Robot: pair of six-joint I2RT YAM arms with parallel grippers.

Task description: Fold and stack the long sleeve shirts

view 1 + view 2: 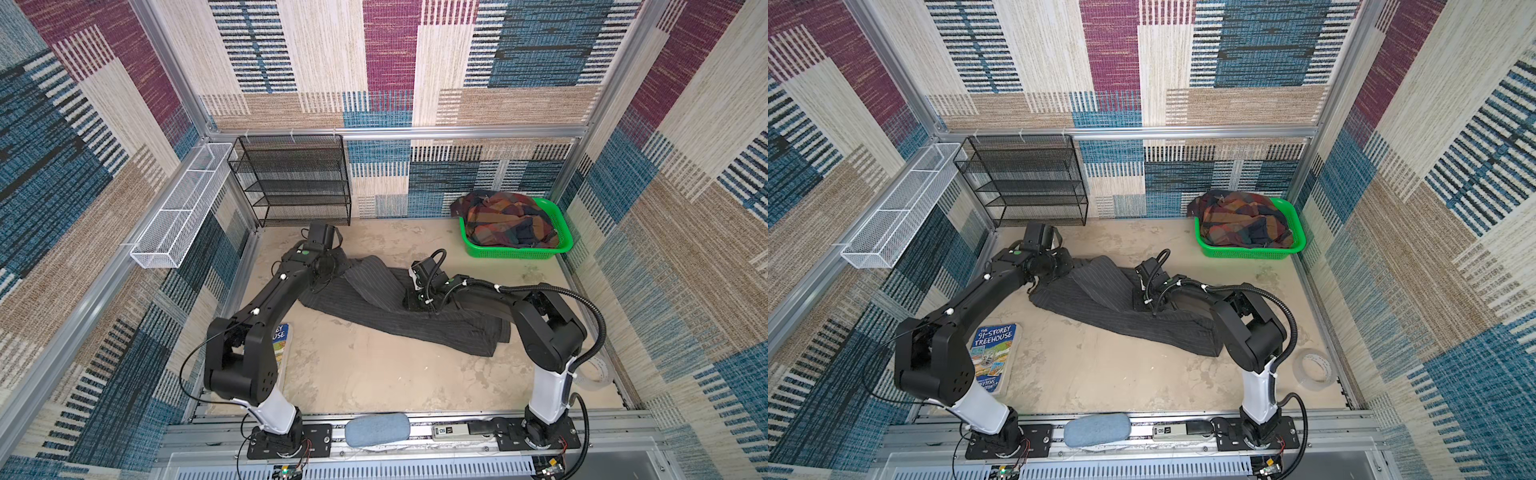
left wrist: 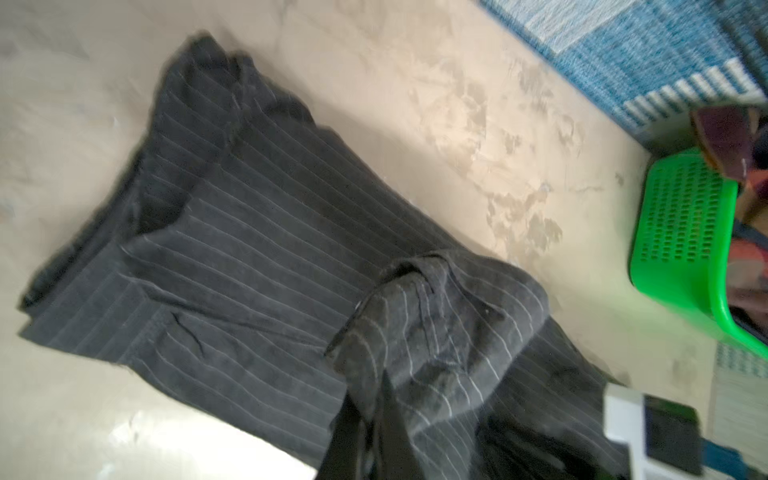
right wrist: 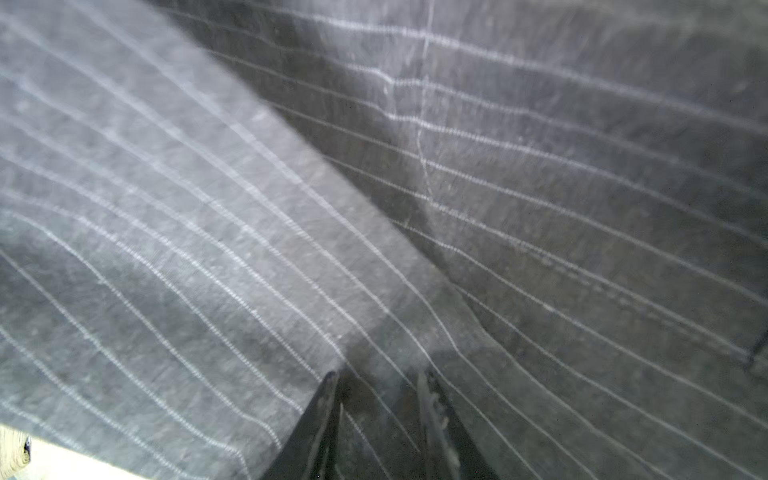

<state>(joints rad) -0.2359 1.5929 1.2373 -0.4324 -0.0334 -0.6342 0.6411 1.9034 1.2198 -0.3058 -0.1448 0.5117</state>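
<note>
left arm (image 1: 266,303): base at 7 o'clock, elbow raised, forearm running toward 1 o'clock | left gripper (image 2: 365,419): at 10 o'clock of the table, jaws closed on a bunch of the dark pinstriped shirt (image 2: 257,249) | right arm (image 1: 544,324): base at 5 o'clock, forearm low, reaching toward 9 o'clock | right gripper (image 3: 380,399): near table centre, pointing down, jaws partly apart, tips at the cloth

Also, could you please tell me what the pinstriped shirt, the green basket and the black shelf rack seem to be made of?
Pinstriped shirt: soft woven cloth, matte; it creases and bunches.
Green basket: probably moulded plastic, with a glossy sheen and rows of slots in its wall.
Black shelf rack: apparently fine metal mesh with a matte dark coating; you can see through it.
</note>
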